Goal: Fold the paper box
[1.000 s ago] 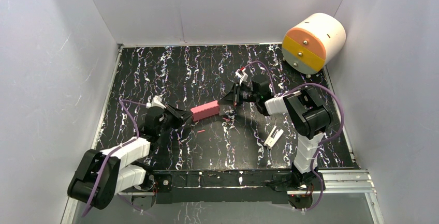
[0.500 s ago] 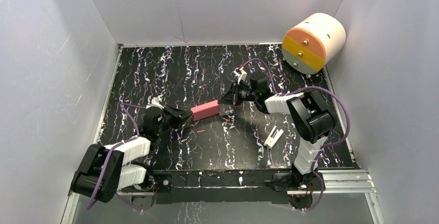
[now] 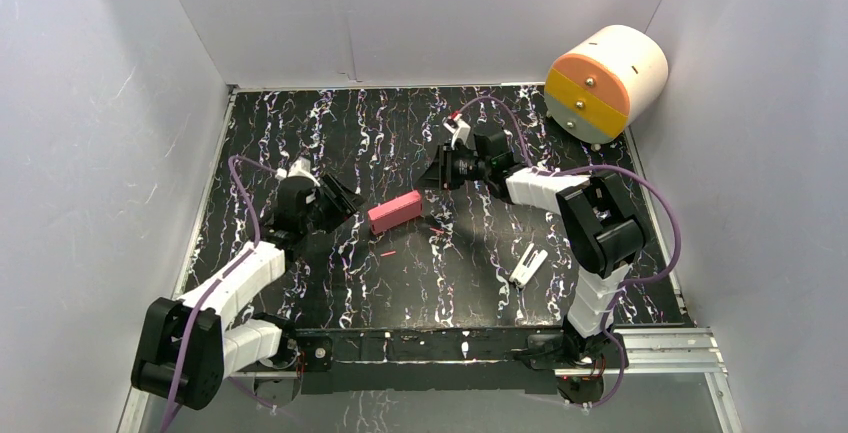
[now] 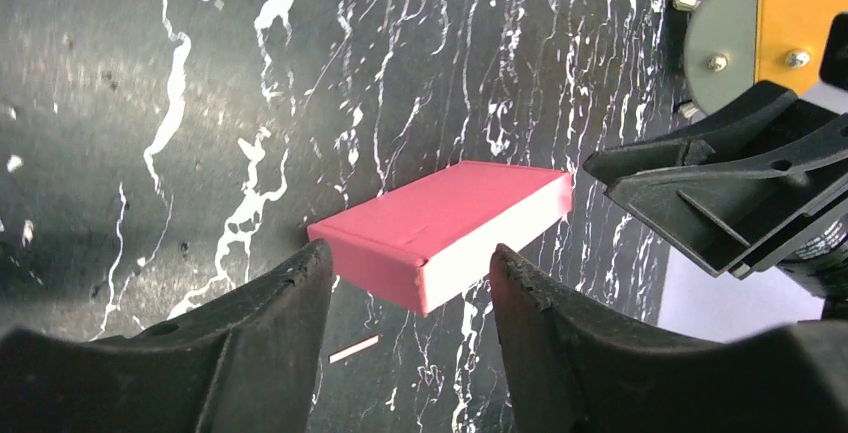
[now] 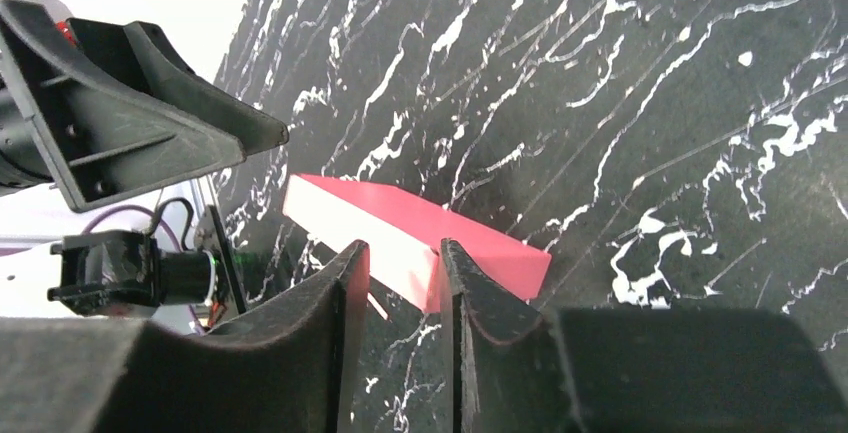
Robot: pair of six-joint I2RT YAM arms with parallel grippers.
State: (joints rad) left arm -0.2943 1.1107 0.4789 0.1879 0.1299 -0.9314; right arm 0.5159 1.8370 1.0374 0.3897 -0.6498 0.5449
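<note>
We see the small pink-red folded card box (image 3: 394,212) lying flat on the black, white-veined table (image 3: 300,123), between our two grippers and gripped by neither. Our left gripper (image 3: 350,201) stands wide apart just beside its left end. Our right gripper (image 3: 432,175), narrowly parted and empty, hovers near its right end.

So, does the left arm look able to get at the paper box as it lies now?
Probably yes. The paper box lies just ahead of the left tool, whose jaws stand open, and nothing lies between them. The right tool stands apart from its far end.
</note>
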